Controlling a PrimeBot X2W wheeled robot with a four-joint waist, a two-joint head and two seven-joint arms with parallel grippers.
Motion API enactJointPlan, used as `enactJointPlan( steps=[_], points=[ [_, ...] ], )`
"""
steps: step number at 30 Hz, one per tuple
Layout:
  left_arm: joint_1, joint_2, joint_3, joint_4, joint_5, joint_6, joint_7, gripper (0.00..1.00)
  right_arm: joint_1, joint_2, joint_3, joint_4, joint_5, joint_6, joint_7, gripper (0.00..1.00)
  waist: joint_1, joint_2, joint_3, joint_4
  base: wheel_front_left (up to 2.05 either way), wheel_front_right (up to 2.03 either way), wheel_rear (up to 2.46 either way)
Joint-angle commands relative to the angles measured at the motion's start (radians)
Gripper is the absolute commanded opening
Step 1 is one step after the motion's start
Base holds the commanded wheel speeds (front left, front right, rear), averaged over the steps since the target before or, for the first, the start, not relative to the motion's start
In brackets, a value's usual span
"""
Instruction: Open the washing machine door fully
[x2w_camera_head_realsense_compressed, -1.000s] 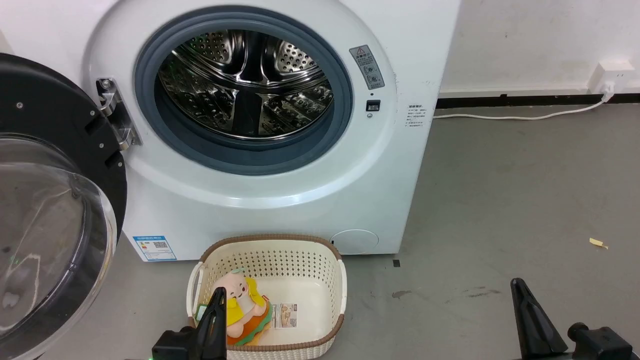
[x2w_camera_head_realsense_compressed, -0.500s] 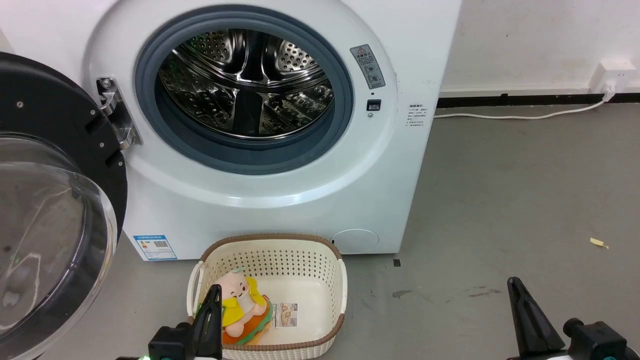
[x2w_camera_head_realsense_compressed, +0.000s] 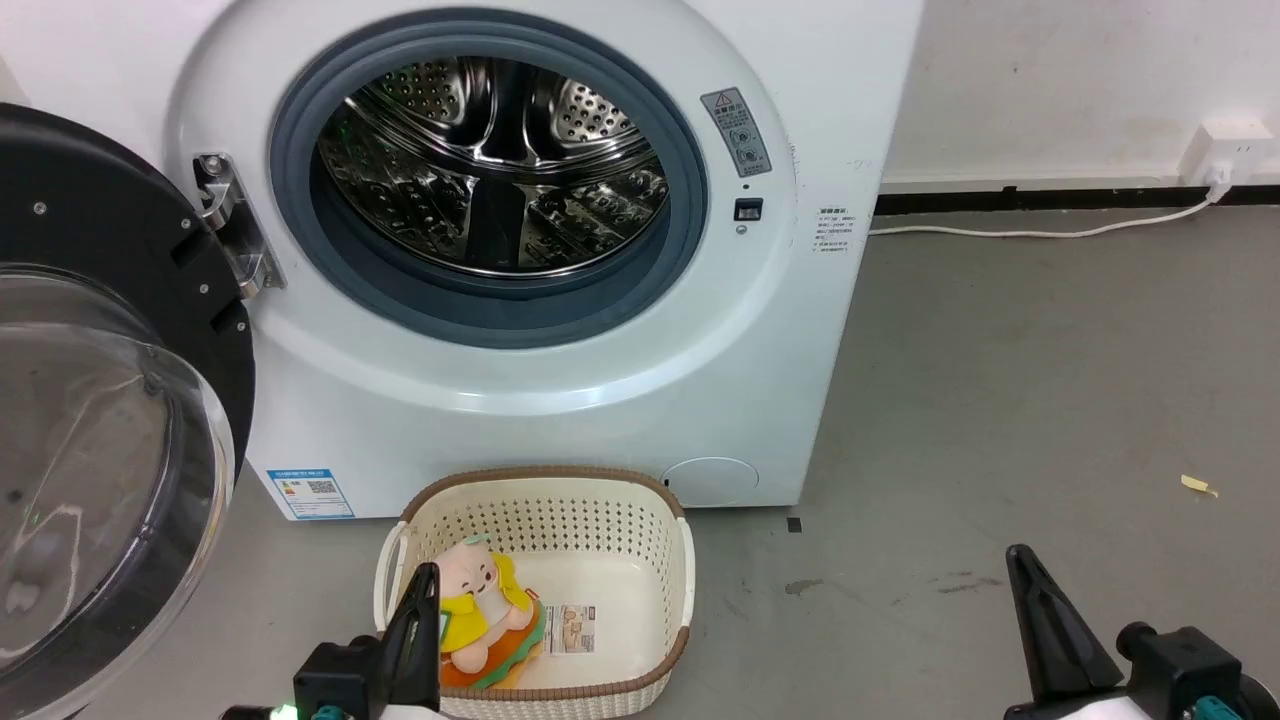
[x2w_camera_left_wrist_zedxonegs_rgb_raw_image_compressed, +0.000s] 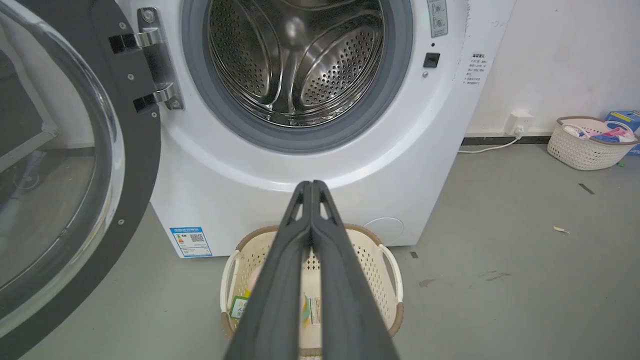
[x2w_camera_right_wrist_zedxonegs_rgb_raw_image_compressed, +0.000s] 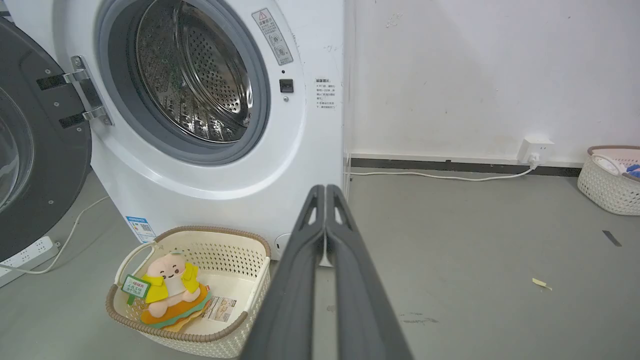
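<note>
Hanging from its metal hinge (x2w_camera_head_realsense_compressed: 235, 225) on the left side of the washing machine (x2w_camera_head_realsense_compressed: 600, 400), the washing machine door (x2w_camera_head_realsense_compressed: 100, 400) stands upright and swung wide. It lies off to the left of both arms. The left gripper (x2w_camera_head_realsense_compressed: 428, 590) is the nearer one. It hovers low over the cream basket (x2w_camera_head_realsense_compressed: 683, 570), well apart from the door. The right gripper (x2w_camera_head_realsense_compressed: 1022, 575) is farther away, over the grey floor (x2w_camera_head_realsense_compressed: 1000, 380). Both sets of jaws are pressed together and hold nothing. I think any last push must go left and back, and it suits the left arm best.
</note>
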Motion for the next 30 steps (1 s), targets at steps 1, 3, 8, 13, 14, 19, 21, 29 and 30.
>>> enactJointPlan(
  steps=[1,3,8,13,14,19,21,29,30],
  points=[
    [-0.019,-0.005,0.007,-0.006,0.011,-0.006,0.005,0.0,-0.015,0.001,0.002,-0.002,-0.004,0.0,0.006,0.0,0.0,0.0,0.0,0.0,0.0,0.0,0.0],
    [-0.02,-0.005,0.009,-0.008,0.014,-0.007,0.009,0.0,-0.017,0.001,0.002,-0.002,-0.006,0.0,0.01,0.0,0.0,0.0,0.0,0.0,0.0,0.0,0.0],
    [-0.024,-0.006,0.015,-0.013,0.019,-0.009,0.02,0.0,-0.022,0.002,0.003,-0.002,-0.011,0.0,0.019,0.0,0.0,0.0,0.001,0.0,0.0,0.0,0.0],
    [-0.027,-0.007,0.021,-0.018,0.024,-0.012,0.03,0.0,-0.028,0.002,0.003,-0.003,-0.016,0.0,0.029,0.0,0.0,0.0,0.001,0.001,0.0,0.0,0.0],
    [-0.029,-0.008,0.025,-0.022,0.028,-0.013,0.036,0.0,-0.032,0.002,0.004,-0.003,-0.019,0.0,0.035,0.0,0.0,0.0,0.002,0.001,0.0,0.0,0.0],
    [-0.032,-0.009,0.031,-0.027,0.033,-0.015,0.046,0.0,-0.037,0.002,0.004,-0.003,-0.024,0.0,0.044,0.0,0.0,0.0,0.002,0.001,0.0,0.0,0.0],
    [-0.034,-0.01,0.033,-0.029,0.035,-0.016,0.05,0.0,-0.04,0.002,0.004,-0.003,-0.026,0.0,0.048,0.0,0.0,0.0,0.002,0.001,0.0,0.0,0.0],
    [-0.039,-0.011,0.042,-0.037,0.044,-0.02,0.067,0.0,-0.049,0.002,0.005,-0.004,-0.033,0.001,0.064,0.0,0.0,0.0,0.003,0.001,0.0,0.0,0.0],
    [-0.04,-0.011,0.044,-0.038,0.045,-0.021,0.069,0.0,-0.05,0.002,0.006,-0.004,-0.034,0.001,0.066,0.0,0.0,0.0,0.003,0.001,0.0,0.0,0.0]
  ],
)
